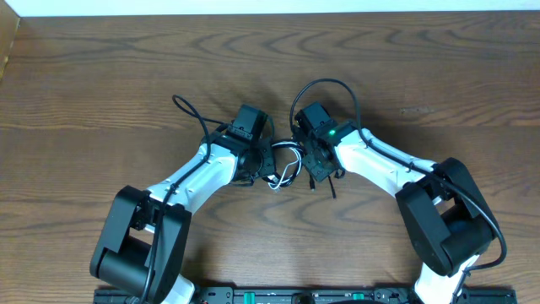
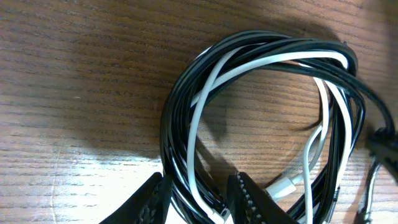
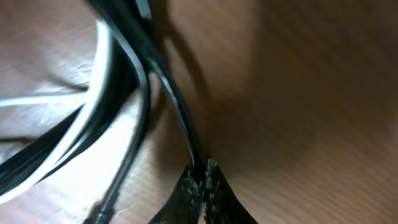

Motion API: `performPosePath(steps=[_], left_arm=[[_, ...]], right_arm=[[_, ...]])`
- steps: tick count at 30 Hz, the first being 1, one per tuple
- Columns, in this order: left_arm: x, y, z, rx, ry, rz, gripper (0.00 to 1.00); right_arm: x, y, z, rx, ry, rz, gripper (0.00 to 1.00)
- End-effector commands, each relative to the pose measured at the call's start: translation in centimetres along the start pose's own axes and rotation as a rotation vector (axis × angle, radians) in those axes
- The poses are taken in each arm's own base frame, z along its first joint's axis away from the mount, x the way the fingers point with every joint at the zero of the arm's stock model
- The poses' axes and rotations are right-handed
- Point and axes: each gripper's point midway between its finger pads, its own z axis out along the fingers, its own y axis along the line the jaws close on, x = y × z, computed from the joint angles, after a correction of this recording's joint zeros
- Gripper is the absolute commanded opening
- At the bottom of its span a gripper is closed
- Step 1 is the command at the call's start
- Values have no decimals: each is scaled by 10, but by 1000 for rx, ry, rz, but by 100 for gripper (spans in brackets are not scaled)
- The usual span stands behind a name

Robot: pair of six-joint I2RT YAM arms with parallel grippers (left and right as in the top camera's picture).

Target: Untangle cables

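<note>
Cables (image 1: 285, 166) wound into one tangled ring of black and white strands, flat on the desk (image 1: 101, 76) near its middle, well away from every edge. White plug end (image 2: 283, 185) low inside the ring, beside the black turns. Left gripper (image 2: 199, 202) partly spread, fingers pressed to either side of the bundle, black and white strands together between them. Right gripper (image 3: 202, 180) closed tight at the tips on a single black cord (image 3: 180, 112) leading out of the ring. Left arm (image 1: 190, 177) and right arm (image 1: 380, 160) angled in from the near edge, wrists close together over the tangle.
</note>
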Motion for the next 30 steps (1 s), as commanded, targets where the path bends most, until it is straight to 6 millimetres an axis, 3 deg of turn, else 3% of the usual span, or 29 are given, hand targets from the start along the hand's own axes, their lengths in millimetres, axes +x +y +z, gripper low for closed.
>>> performPosePath(steps=[1, 9, 15, 30], left_arm=[[3, 2, 4, -1, 15, -9, 27], [3, 2, 4, -1, 15, -8, 8], [3, 2, 4, -1, 15, -1, 8], [-2, -2, 4, 13, -6, 4, 8]], right_arm=[[4, -12, 6, 78, 14, 48, 1], [-5, -13, -3, 76, 3, 98, 1], [-7, -13, -19, 68, 28, 104, 1], [-10, 12, -21, -155, 22, 90, 1]])
